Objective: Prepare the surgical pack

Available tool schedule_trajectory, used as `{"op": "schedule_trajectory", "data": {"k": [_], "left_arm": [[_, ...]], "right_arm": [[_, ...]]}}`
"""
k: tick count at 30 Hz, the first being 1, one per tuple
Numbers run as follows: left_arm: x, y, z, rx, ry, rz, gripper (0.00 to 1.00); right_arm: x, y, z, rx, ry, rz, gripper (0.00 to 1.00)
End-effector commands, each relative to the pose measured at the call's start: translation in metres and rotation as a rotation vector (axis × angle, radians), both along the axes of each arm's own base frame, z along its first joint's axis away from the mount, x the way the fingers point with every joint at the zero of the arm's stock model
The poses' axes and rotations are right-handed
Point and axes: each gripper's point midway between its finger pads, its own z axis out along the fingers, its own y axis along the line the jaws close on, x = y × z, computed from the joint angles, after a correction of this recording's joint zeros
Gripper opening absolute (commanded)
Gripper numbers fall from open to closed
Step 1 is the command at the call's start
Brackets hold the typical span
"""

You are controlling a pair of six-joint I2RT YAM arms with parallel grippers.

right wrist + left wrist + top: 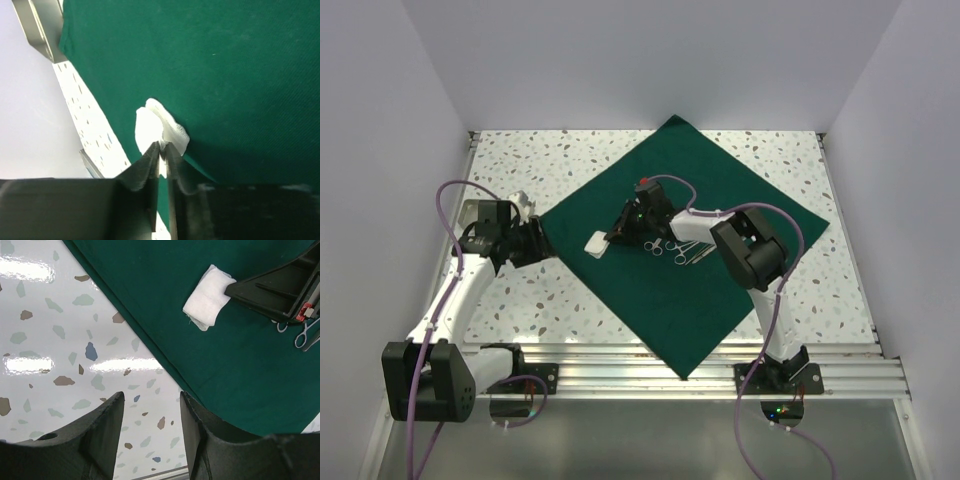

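– Fingers first: the left fingers (pixel 100 437), black and matte with blunt tips; how do they stand?
– Apart, with nothing between them; through the gap shows the glossy worktop (pixel 55 340), white with grey, brown and blue flecks; they hover just off the drape's left edge.
– And the right fingers (pixel 142 170)?
– Almost together, only a thin slit between them; black, with wavy inner edges; their tips meet the edge of the gauze (pixel 160 125); whether they pinch it or merely touch it I cannot tell.
– Describe the drape (pixel 740 215).
– Dark green woven cloth, matte, spread flat; a square laid as a diamond, its corners pointing far, near, left and right in the top view; the near corner reaches onto the metal rail (pixel 620 375) at the worktop's front edge.
– The gauze?
– White and soft; a folded oblong pad with slightly rumpled, frayed edges; it lies on the drape left of centre; from the left wrist its long axis runs from lower left to upper right, the upper end beside the right fingers.
– The instruments (pixel 678 252)?
– Thin, silver, scissor-like, with ring handles; side by side on the drape near its middle, just right of the right fingers; their long axes run roughly across the worktop, rings toward the gauze side.
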Motion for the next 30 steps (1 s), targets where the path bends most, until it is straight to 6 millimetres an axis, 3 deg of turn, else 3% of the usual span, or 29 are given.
{"op": "schedule_trajectory", "data": {"k": [1, 4, 9, 14, 30], "left_arm": [[0.007, -0.004, 0.005, -0.001, -0.055, -0.034, 0.52], [0.007, -0.004, 0.005, -0.002, -0.058, -0.035, 0.53], [0.006, -0.004, 0.005, -0.006, -0.056, -0.035, 0.53], [0.006, -0.005, 0.004, -0.008, -0.056, -0.038, 0.53], [0.007, -0.006, 0.006, -0.011, -0.065, -0.042, 0.54]], "right_arm": [[0.01, -0.002, 0.043, 0.019, -0.103, 0.003, 0.16], [0.009, -0.005, 0.053, -0.003, -0.127, 0.018, 0.24], [0.002, -0.011, 0.052, -0.038, -0.134, 0.052, 0.36], [-0.006, -0.011, 0.042, -0.036, -0.11, 0.078, 0.39], [0.0, -0.003, 0.011, -0.046, -0.044, 0.069, 0.45]]}}
